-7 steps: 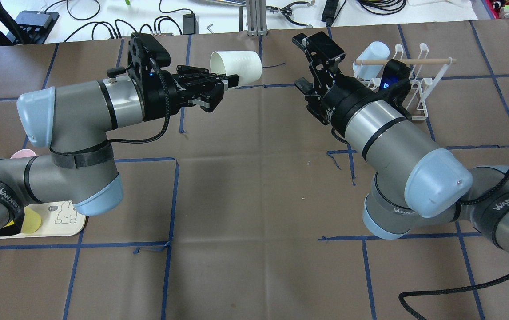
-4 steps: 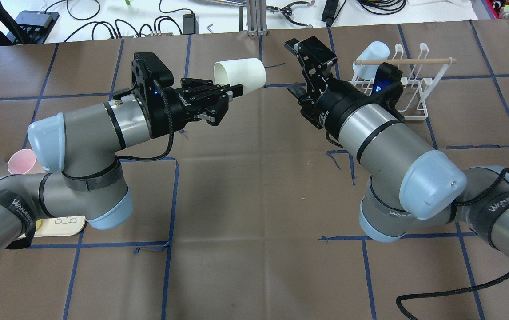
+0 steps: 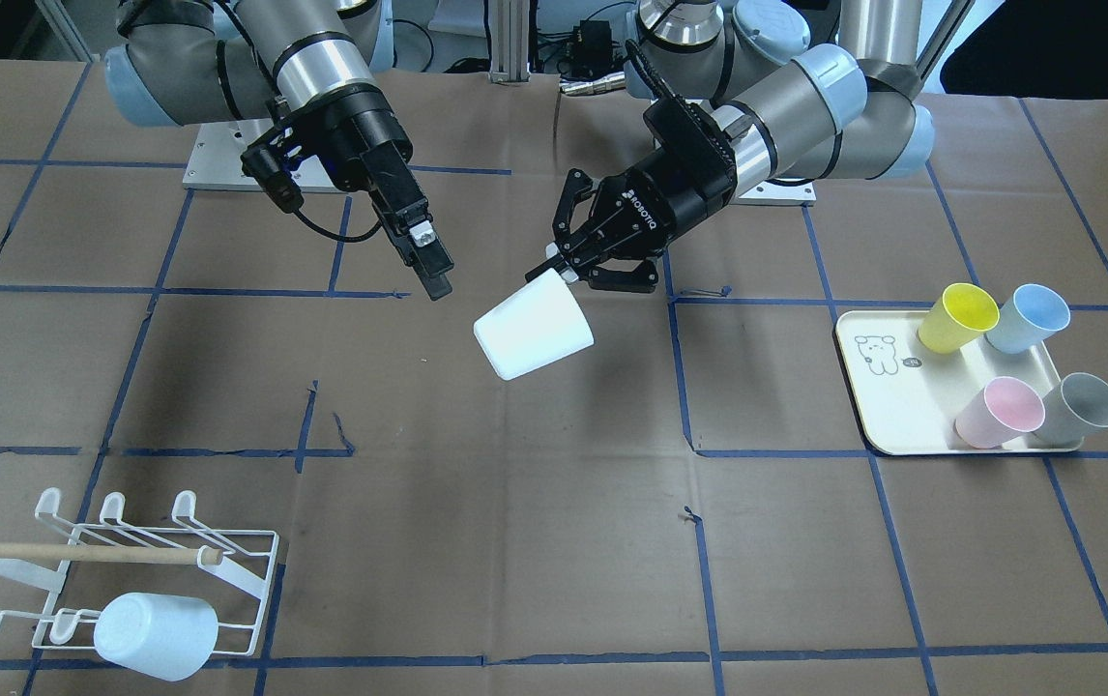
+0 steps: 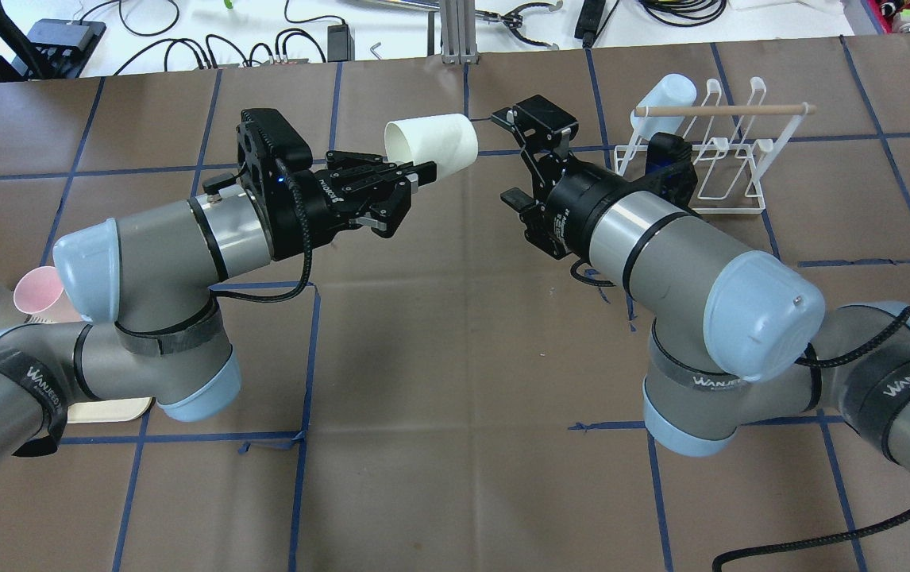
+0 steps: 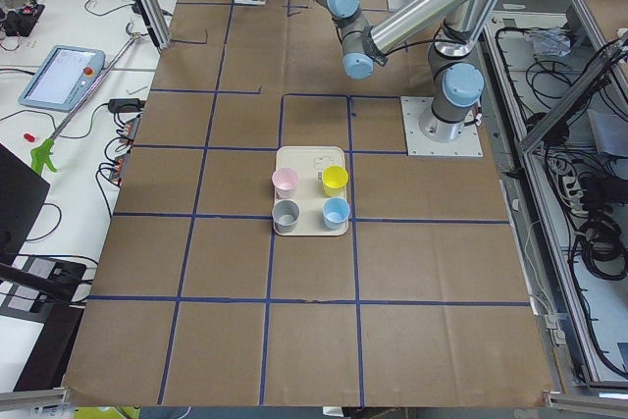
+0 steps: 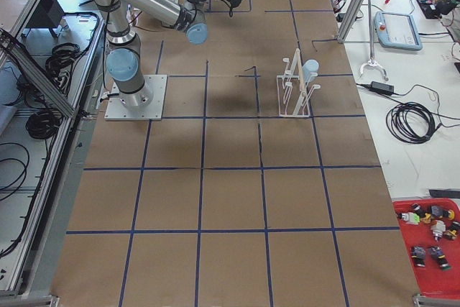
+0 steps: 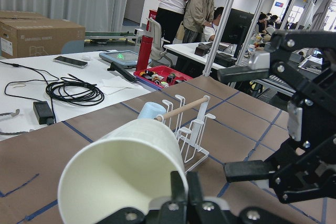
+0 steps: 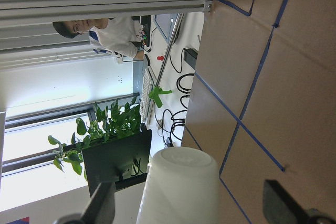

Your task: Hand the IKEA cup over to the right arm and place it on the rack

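My left gripper (image 4: 415, 171) is shut on the rim of a white IKEA cup (image 4: 431, 143) and holds it on its side above the table, base toward the right arm. In the front-facing view the cup (image 3: 533, 331) hangs below that gripper (image 3: 562, 274). My right gripper (image 4: 513, 156) is open and empty, just right of the cup's base, not touching it. In the right wrist view the cup's base (image 8: 181, 187) sits between the spread fingers (image 8: 102, 208). The white wire rack (image 4: 709, 151) with a wooden dowel stands behind the right arm.
A pale blue cup (image 3: 156, 633) hangs on the rack (image 3: 129, 570). A cream tray (image 3: 888, 387) holds yellow (image 3: 958, 317), blue (image 3: 1028, 317), pink (image 3: 999, 411) and grey (image 3: 1081, 408) cups on the left arm's side. Cables and tools lie past the table's far edge.
The left arm has carried the cup a little right and toward the robot. The right gripper has swung left and down toward the cup's base, so the gap has narrowed.
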